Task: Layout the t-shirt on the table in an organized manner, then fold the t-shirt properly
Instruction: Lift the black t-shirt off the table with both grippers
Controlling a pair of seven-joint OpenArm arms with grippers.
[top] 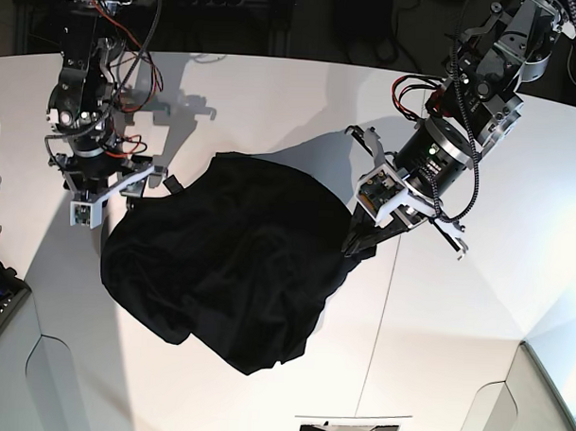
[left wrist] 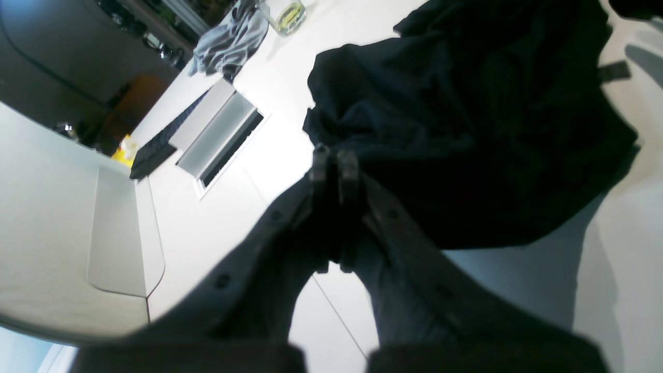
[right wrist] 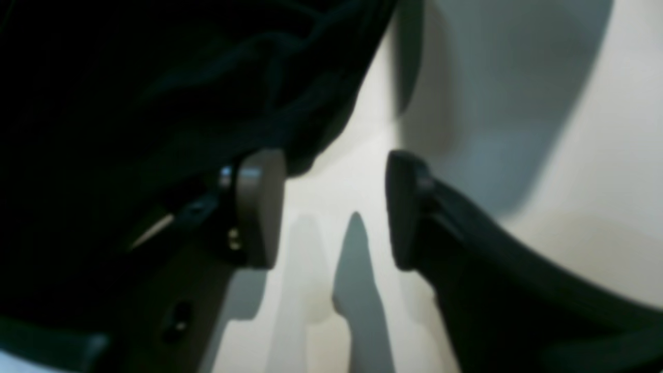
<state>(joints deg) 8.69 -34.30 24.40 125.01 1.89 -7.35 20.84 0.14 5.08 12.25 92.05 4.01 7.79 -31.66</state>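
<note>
The black t-shirt (top: 230,261) lies crumpled in a heap in the middle of the white table (top: 454,325). My left gripper (top: 351,246) is at the heap's right edge, shut on a bunched fold of the t-shirt (left wrist: 466,129); the left wrist view shows the left gripper (left wrist: 334,158) with its fingertips pressed together on the cloth. My right gripper (top: 118,195) stands at the heap's upper left edge. Seen from the right wrist, the right gripper (right wrist: 334,207) is open over bare table (right wrist: 570,207), and the t-shirt (right wrist: 155,93) lies beside one finger, with nothing between the fingers.
A thin dark seam (top: 384,304) runs across the table right of the shirt. A flat silver device (top: 347,430) sits at the near edge. The left wrist view shows a grey cloth (left wrist: 230,36), a glass jar (left wrist: 290,15) and a dark keyboard (left wrist: 155,147) further off.
</note>
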